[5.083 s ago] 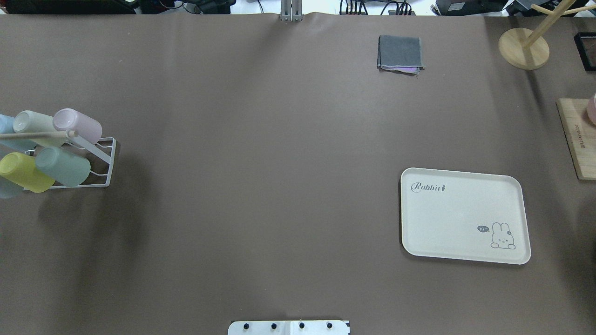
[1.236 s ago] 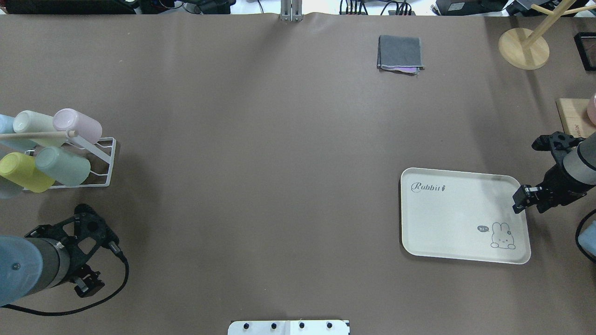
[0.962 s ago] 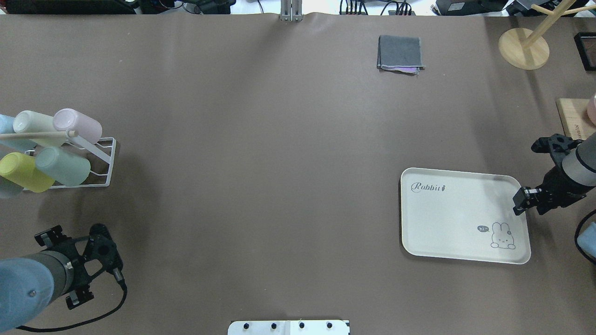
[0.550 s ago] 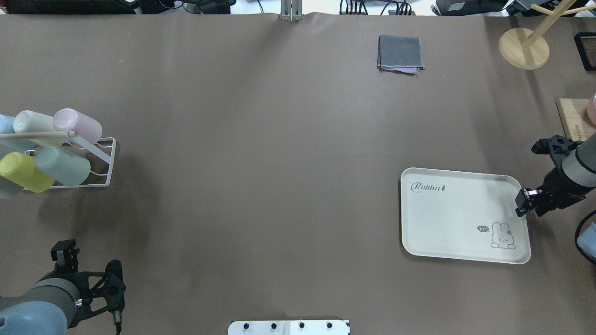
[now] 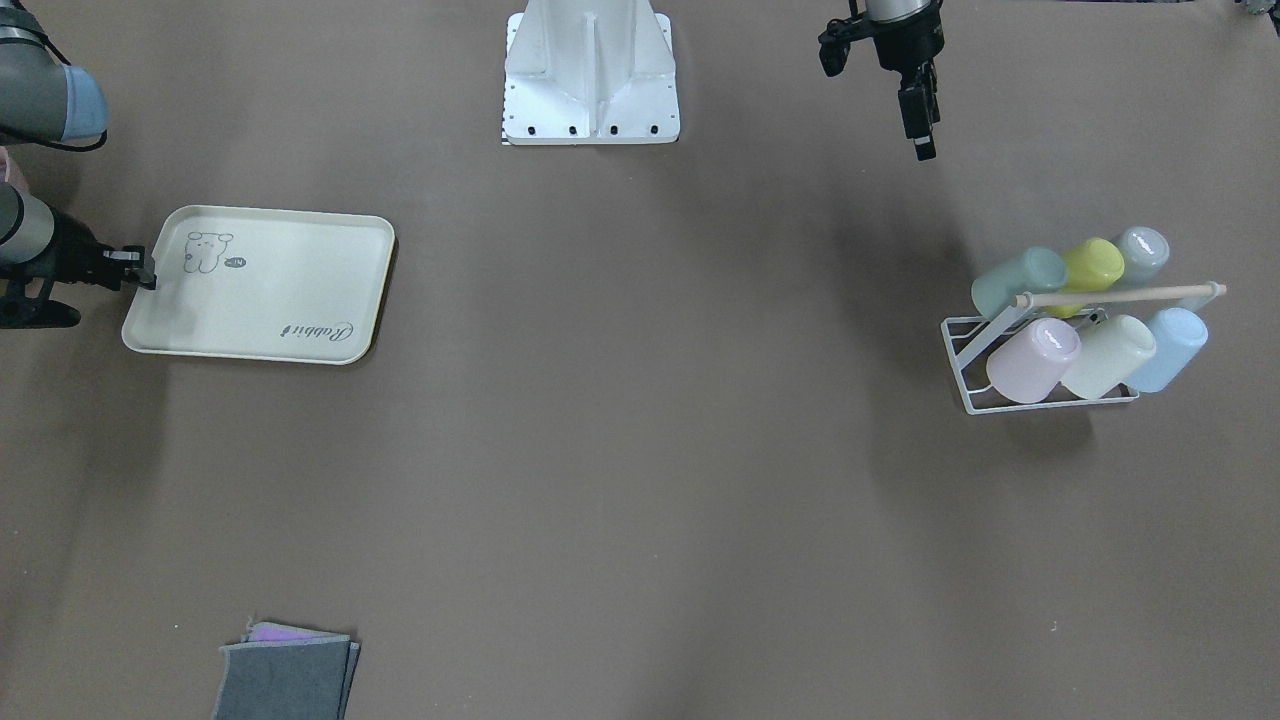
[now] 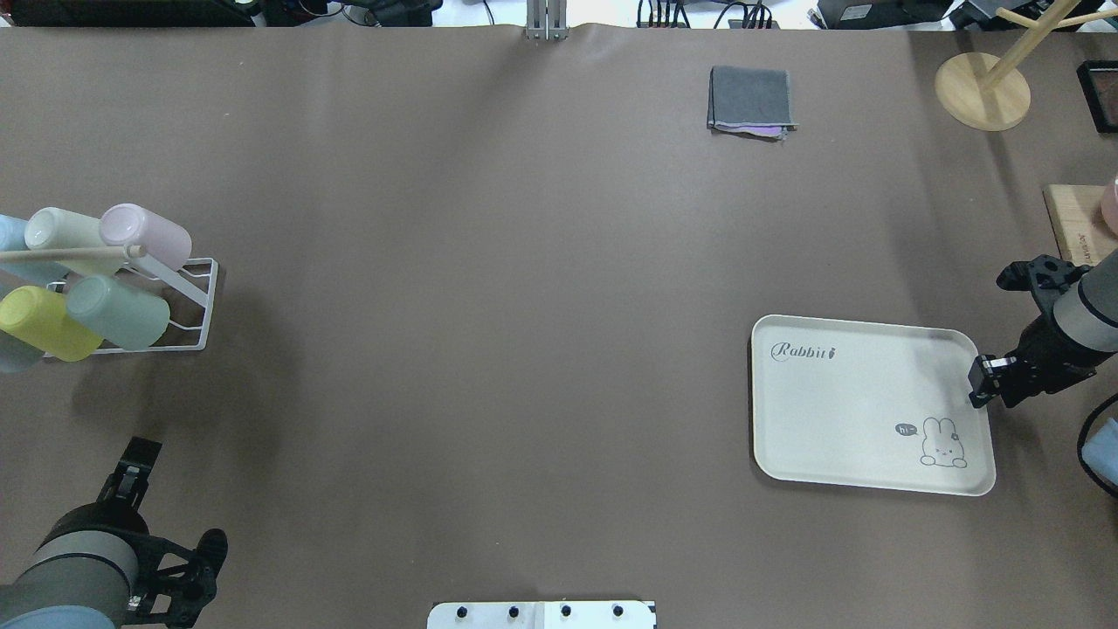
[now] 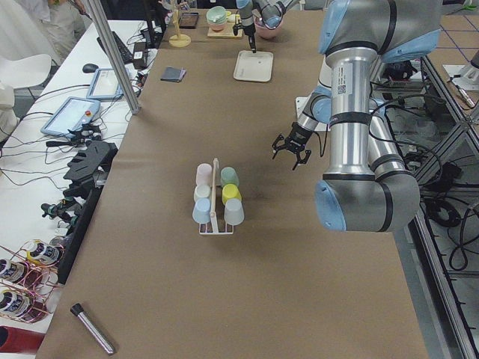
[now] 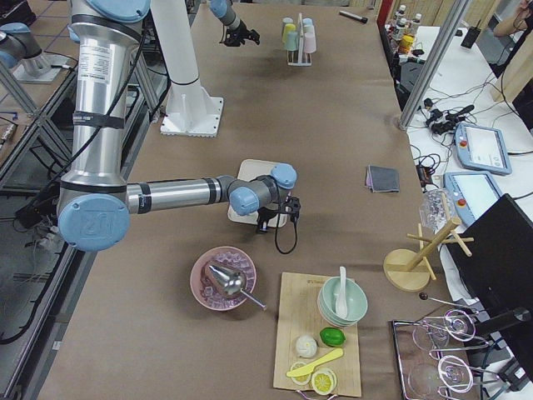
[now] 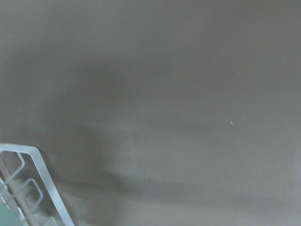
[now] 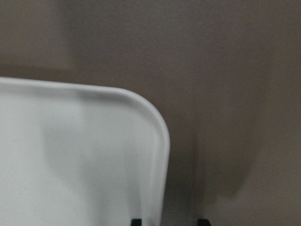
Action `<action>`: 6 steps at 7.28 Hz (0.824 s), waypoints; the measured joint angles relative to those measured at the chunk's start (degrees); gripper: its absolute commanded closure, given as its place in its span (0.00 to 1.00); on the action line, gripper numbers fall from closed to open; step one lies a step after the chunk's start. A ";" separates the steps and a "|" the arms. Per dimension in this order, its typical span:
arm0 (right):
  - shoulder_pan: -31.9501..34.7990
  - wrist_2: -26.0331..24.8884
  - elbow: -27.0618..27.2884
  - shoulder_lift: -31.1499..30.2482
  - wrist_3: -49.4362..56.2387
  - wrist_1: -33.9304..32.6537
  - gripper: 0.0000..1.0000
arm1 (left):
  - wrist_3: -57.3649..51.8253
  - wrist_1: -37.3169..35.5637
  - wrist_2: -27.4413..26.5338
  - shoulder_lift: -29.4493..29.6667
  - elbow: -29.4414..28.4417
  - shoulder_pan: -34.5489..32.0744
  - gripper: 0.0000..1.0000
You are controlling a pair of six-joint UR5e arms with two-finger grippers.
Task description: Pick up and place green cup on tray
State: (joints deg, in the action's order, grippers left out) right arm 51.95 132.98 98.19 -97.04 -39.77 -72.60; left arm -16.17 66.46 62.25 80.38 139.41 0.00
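Note:
The green cup hangs tilted on a white wire rack at the table's left, next to a yellow-green cup; it also shows in the front view. The cream tray lies flat and holds nothing at the right. My left gripper hovers near the front edge, well short of the rack, and points toward it; it looks open and empty. My right gripper sits at the tray's right rim, half closed and empty; its wrist view shows a tray corner.
The rack also holds a pink cup, a cream cup and blue cups. A folded grey cloth lies at the back. A wooden stand and a cutting board are far right. The robot base is at the front.
Both arms came into view after the earliest frame. My left arm has since pulled back toward the front edge and turned, its gripper now pointing at the rack. The right gripper moved down and across to the tray.

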 measured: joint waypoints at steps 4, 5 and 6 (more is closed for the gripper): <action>0.00 0.00 -0.54 0.24 0.00 0.00 0.62 | -13.94 -5.36 -12.69 -0.57 -3.20 5.34 0.02; -0.01 0.00 -0.69 0.38 0.00 0.00 0.67 | -16.92 -6.67 -16.21 -0.69 -4.29 6.66 0.02; 0.00 0.00 -0.76 0.47 -0.01 0.00 0.75 | -19.91 -7.40 -18.62 -0.87 -4.90 7.45 0.02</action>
State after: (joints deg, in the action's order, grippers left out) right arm 51.94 132.98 97.43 -96.57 -39.77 -72.60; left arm -36.08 59.05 43.64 79.51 134.51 7.45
